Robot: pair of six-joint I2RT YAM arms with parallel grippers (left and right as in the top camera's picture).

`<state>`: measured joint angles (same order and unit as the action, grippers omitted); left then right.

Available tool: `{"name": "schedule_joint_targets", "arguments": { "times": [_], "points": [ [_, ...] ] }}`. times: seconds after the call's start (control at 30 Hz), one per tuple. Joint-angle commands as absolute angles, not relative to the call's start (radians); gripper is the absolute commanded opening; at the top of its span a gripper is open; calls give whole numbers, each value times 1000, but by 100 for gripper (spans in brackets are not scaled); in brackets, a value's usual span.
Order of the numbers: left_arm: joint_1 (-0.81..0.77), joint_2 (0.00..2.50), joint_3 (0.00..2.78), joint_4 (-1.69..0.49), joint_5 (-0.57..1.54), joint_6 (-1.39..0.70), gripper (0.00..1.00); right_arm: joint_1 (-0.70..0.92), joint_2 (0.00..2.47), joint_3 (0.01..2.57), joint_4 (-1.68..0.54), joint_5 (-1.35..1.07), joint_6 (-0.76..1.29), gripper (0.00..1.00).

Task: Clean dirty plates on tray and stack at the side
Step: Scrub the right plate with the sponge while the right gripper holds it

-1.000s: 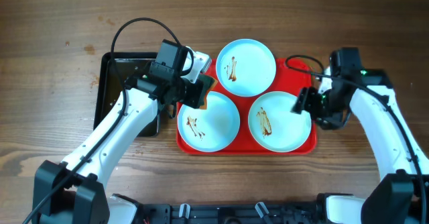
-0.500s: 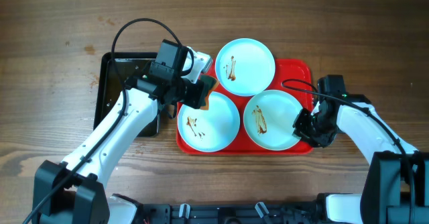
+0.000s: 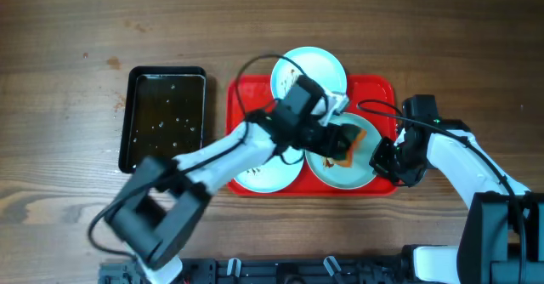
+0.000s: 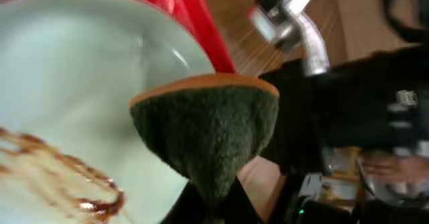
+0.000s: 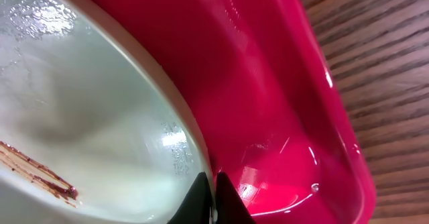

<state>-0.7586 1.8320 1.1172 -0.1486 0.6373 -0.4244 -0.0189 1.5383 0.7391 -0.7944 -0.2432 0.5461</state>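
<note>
Three pale plates lie on the red tray (image 3: 380,93). The far plate (image 3: 316,66) and the near left plate (image 3: 270,175) are partly hidden by my left arm. My left gripper (image 3: 337,138) (image 4: 214,209) is shut on a green and orange sponge (image 3: 348,139) (image 4: 209,127), which hangs over the near right plate (image 3: 334,173) (image 4: 74,83), close to a brown sauce smear (image 4: 74,187). At that plate's right edge, my right gripper (image 3: 384,160) (image 5: 212,192) is shut on the rim. The right wrist view shows the plate (image 5: 87,96) with a smear (image 5: 40,176) and the tray wall (image 5: 281,83).
A black rectangular pan (image 3: 166,118) holding water stands left of the tray. Bare wooden table (image 3: 76,46) surrounds the tray and pan. My left arm (image 3: 221,156) reaches diagonally across the tray's left half.
My left arm swung right from the tray's left edge to the near right plate, carrying the sponge. My right gripper came down to that plate's right rim and closed on it.
</note>
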Motion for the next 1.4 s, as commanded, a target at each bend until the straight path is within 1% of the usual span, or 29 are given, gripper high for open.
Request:
{"name": "schedule_joint_targets", "arguments": {
  "times": [0.0, 0.13, 0.17, 0.23, 0.33, 0.4, 0.47, 0.5, 0.57, 0.63, 0.67, 0.77, 0.9, 1.0, 1.03, 1.1, 1.2, 1.37],
  "points": [
    [-772, 1929, 1126, -66, 665, -778, 4, -20, 1549, 736, -801, -233, 560, 4],
    [-777, 1991, 1126, -35, 602, -899, 4, -20, 1549, 736, -802, -234, 557, 4],
    [-783, 2008, 1126, -9, 591, -925, 4, -20, 1549, 736, -802, -234, 556, 4],
    [-810, 2066, 1126, 109, 598, -994, 4, -20, 1549, 736, -803, -234, 557, 4],
    [-871, 2125, 1126, 222, 609, -1030, 4, -20, 1549, 736, -808, -234, 556, 4],
    [-900, 2142, 1126, 236, 610, -1002, 4, -20, 1549, 736, -813, -234, 556, 4],
    [-904, 2142, 1126, 141, 611, -912, 4, -20, 1549, 736, -819, -234, 553, 4],
    [-893, 2142, 1126, 35, 576, -865, 4, -20, 1549, 736, -822, -234, 552, 4],
    [-854, 2142, 1126, -181, 454, -762, 4, -20, 1549, 736, -822, -234, 553, 4],
    [-819, 2142, 1126, -266, 355, -709, 4, -20, 1549, 736, -822, -234, 553, 4],
    [-792, 2141, 1126, -293, 275, -680, 4, -20, 1549, 736, -823, -234, 551, 4],
    [-763, 2141, 1132, -297, 184, -635, 4, -20, 1549, 736, -826, -234, 549, 4],
    [-760, 2141, 1206, -340, -88, -605, 4, -20, 1549, 736, -834, -234, 549, 4],
    [-761, 2141, 1254, -368, -169, -606, 4, -20, 1549, 736, -839, -234, 546, 4],
    [-761, 2141, 1275, -369, -134, -601, 4, -20, 1549, 736, -839, -234, 545, 4],
    [-766, 2141, 1328, -376, 27, -579, 4, -20, 1549, 736, -840, -234, 546, 4],
    [-781, 2141, 1353, -362, 194, -579, 4, -20, 1549, 736, -843, -235, 545, 4],
    [-825, 2142, 1353, -283, 408, -553, 4, -20, 1549, 736, -850, -238, 541, 4]
  ]
}}
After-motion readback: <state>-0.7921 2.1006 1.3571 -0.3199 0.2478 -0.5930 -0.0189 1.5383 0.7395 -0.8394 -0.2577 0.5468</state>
